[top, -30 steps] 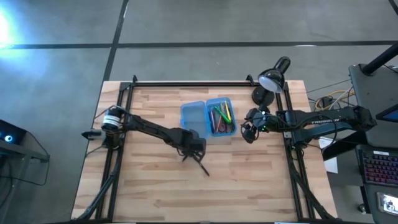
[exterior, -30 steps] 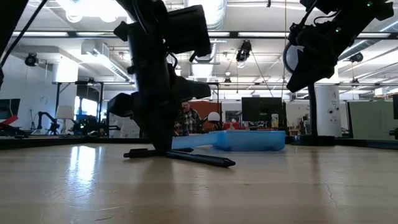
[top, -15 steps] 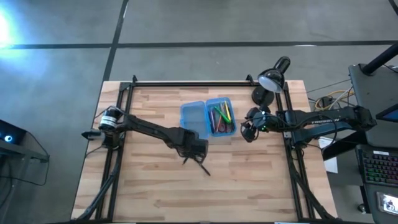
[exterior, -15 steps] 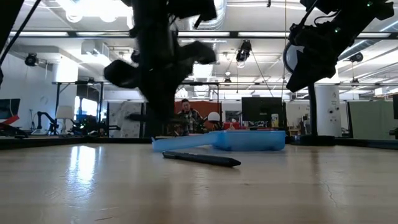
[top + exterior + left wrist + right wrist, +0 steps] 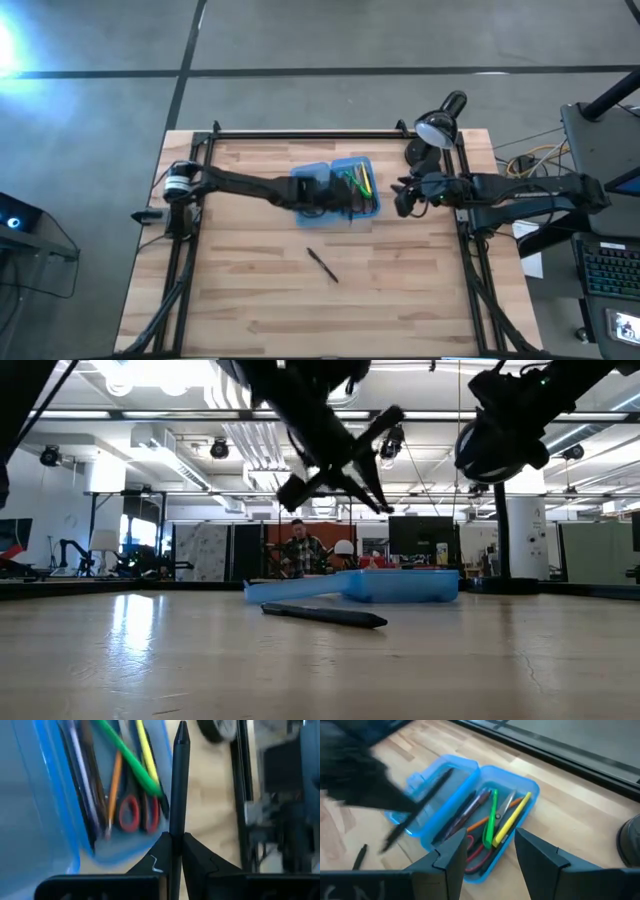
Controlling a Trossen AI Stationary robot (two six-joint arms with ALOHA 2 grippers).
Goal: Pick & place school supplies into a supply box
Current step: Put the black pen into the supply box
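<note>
The supply box [image 5: 352,192] lies open on the table, its translucent blue halves side by side. The right half holds pens, a pencil and the red-handled scissors [image 5: 132,814]. My left gripper [image 5: 338,200] hangs over the box, shut on a black pen [image 5: 179,780]. A second black pen [image 5: 322,265] lies flat on the table nearer the front edge. My right gripper [image 5: 401,200] waits just right of the box, open with nothing between its fingers [image 5: 452,857]. My left gripper pinches the black pen's barrel [image 5: 176,827] about midway, between its two fingers [image 5: 197,855]. The fingers slant down from the table's left and lie across the pen. The pen is lifted clear and tilted in the air above the box [image 5: 340,460].
A black desk lamp [image 5: 438,125] stands at the far right corner, behind my right gripper. Black frame rails [image 5: 300,134] run along the far, left and right sides of the wooden table. Bare wood lies between the box and the near edge.
My left gripper has risen from the table with a black pen. It has swung toward the far edge and the right, to above the box, rolling its wrist. The other black pen has stayed on the table. My right gripper has edged slightly toward the far edge.
</note>
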